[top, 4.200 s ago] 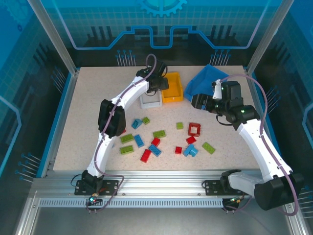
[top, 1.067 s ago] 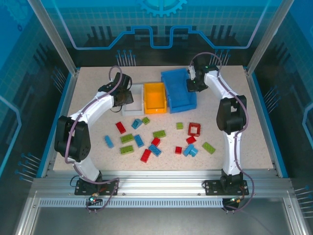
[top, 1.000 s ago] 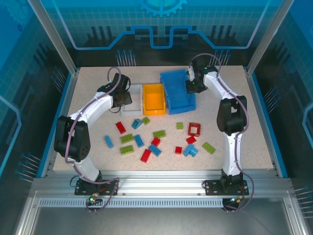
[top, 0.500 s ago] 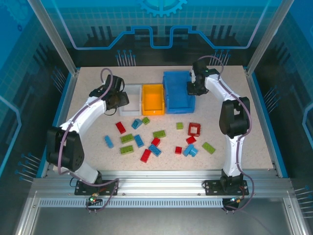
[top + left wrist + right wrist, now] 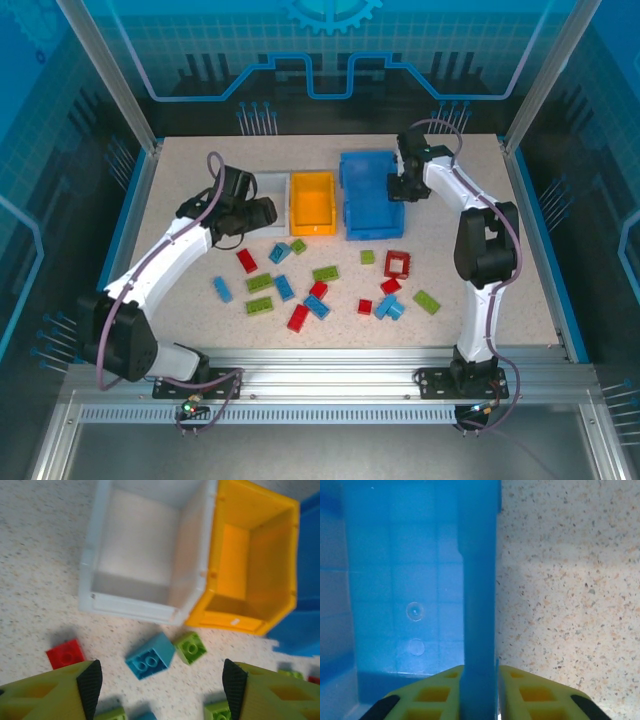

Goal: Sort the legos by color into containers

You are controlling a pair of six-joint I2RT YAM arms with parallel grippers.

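Note:
Three containers stand in a row at the back: a white-grey bin (image 5: 275, 183), a yellow-orange bin (image 5: 312, 203) and a blue bin (image 5: 368, 196). All three look empty. Red, light blue and olive green legos lie scattered in front of them, among them a red open frame (image 5: 398, 264). My left gripper (image 5: 263, 213) hovers open before the white bin (image 5: 131, 602); a light blue brick (image 5: 150, 658) and a green brick (image 5: 190, 647) lie on the table between its fingers (image 5: 90, 684). My right gripper (image 5: 480, 690) straddles the blue bin's right wall (image 5: 479, 595), open with a thin gap at its right finger.
A red brick (image 5: 65, 653) lies left of the light blue one. The yellow-orange bin (image 5: 250, 560) touches the white one. Bare speckled table (image 5: 570, 580) lies right of the blue bin. Metal posts and a blue rail frame the table (image 5: 130, 230).
The left gripper has pulled back from the white bin toward the near side and opened again. The right gripper has slid the blue bin square beside the yellow one and loosened its hold.

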